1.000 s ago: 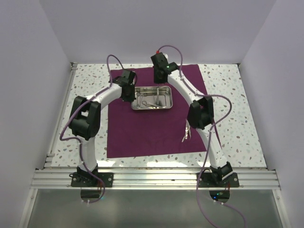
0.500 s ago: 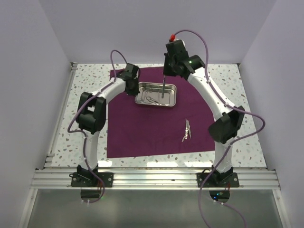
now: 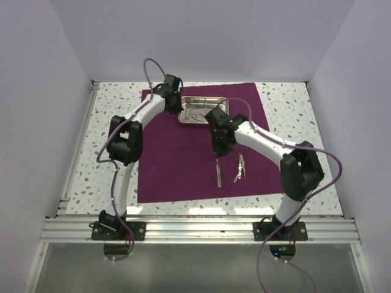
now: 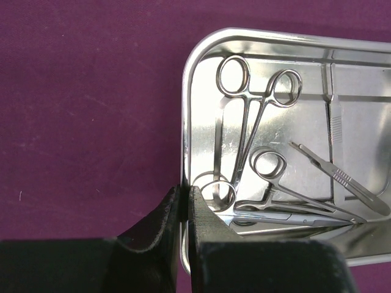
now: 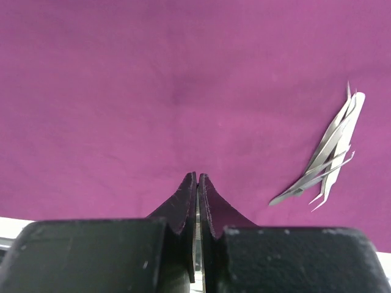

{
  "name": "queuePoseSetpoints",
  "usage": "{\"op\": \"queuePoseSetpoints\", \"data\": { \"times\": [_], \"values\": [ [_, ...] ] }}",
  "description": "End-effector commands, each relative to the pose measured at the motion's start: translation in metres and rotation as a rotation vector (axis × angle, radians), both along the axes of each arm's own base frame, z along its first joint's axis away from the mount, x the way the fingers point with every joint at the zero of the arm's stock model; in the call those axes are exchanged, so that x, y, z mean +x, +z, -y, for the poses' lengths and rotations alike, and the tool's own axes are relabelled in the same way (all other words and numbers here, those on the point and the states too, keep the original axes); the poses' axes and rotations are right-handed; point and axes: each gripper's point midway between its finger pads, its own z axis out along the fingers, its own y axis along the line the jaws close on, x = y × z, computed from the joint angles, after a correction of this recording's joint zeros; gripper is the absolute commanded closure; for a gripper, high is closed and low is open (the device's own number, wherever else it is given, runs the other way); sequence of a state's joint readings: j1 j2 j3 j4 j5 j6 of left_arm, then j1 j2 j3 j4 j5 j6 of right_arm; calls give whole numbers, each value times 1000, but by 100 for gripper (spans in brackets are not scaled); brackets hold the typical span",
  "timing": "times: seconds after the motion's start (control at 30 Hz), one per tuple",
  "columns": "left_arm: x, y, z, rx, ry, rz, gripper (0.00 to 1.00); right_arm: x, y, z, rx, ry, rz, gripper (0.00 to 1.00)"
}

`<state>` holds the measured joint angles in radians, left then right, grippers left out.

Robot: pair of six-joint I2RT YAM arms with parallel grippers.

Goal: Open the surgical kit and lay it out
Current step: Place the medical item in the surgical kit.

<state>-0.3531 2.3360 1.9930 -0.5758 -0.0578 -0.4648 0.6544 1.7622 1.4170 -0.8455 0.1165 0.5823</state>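
The dark purple cloth (image 3: pixel 177 165) lies spread flat on the table. The steel tray (image 3: pixel 197 104) stands on its far part and holds scissors and forceps (image 4: pixel 256 146) and a slim handle (image 4: pixel 342 180). My left gripper (image 3: pixel 178 110) is shut on the tray's left rim (image 4: pixel 185 122), as the left wrist view (image 4: pixel 185 190) shows. My right gripper (image 3: pixel 218 148) is shut on a thin silver instrument (image 3: pixel 220 172) that hangs down from it over the middle of the cloth; in the right wrist view (image 5: pixel 197 178) a sliver of it (image 5: pixel 197 229) shows between the fingers. Tweezers (image 3: pixel 239 167) lie on the cloth to the right, also in the right wrist view (image 5: pixel 330 152).
The speckled table top (image 3: pixel 293 140) shows around the cloth. White walls close in the left, right and far sides. A metal rail (image 3: pixel 195 229) with the arm bases runs along the near edge.
My right gripper has come from above the tray toward the near side, carrying the thin instrument over the cloth. My left gripper has drawn the tray farther back.
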Motion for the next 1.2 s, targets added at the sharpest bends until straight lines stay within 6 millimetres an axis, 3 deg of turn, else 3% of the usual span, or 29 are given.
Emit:
{"op": "queuePoseSetpoints", "data": {
  "times": [0.0, 0.3, 0.5, 0.53, 0.6, 0.63, 0.67, 0.73, 0.83, 0.87, 0.9, 0.93, 0.97, 1.0, 1.03, 1.07, 1.13, 1.17],
  "values": [
    [-6, -17, -16, 30, 52, -58, 100, 13, 16, -15, 104, -19, 85, 100],
    [-25, -4, -29, 72, 49, -51, 100, 31, 1, -31, 119, -17, 91, 100],
    [-28, -1, -33, 83, 46, -48, 100, 29, -16, -39, 104, -1, 40, 100],
    [-29, -1, -33, 85, 46, -49, 100, 24, -20, -38, 87, -2, 19, 88],
    [-28, -1, -33, 83, 44, -48, 100, 22, -24, -36, 71, 2, 0, 43],
    [-27, 0, -33, 83, 43, -44, 100, 20, -24, -36, 64, 8, -5, 8],
    [-26, 0, -33, 82, 43, -42, 100, 22, -20, -34, 61, 3, 7, 2],
    [-26, 1, -34, 78, 43, -44, 100, 24, -7, -32, 45, 12, 24, 2],
    [-27, 3, -34, 77, 35, -42, 100, 47, 37, -35, 49, 25, 136, 2],
    [-27, 6, -34, 76, 32, -38, 100, 65, 70, -44, 83, 26, 213, 2],
    [-28, 7, -35, 78, 27, -34, 100, 75, 84, -43, 73, 23, 256, 2],
    [-32, 2, -36, 83, 23, -47, 100, 85, 84, -41, 47, 24, 254, 2],
    [-33, 6, -36, 82, 20, -40, 100, 101, 114, -48, 84, 15, 319, 2],
    [-35, 6, -36, 80, 11, -41, 100, 110, 122, -49, 95, 14, 341, 2],
    [-40, 1, -37, 84, 7, -54, 100, 122, 116, -49, 74, 16, 344, 3],
    [-40, 6, -37, 78, 2, -43, 100, 134, 133, -52, 93, 10, 392, 4],
    [-48, 2, -34, 67, -21, -58, 100, 149, 129, -53, 99, 3, 393, 7],
    [-48, 7, -33, 58, -25, -45, 100, 160, 118, -56, 95, -3, 386, 9]
  ]
}}
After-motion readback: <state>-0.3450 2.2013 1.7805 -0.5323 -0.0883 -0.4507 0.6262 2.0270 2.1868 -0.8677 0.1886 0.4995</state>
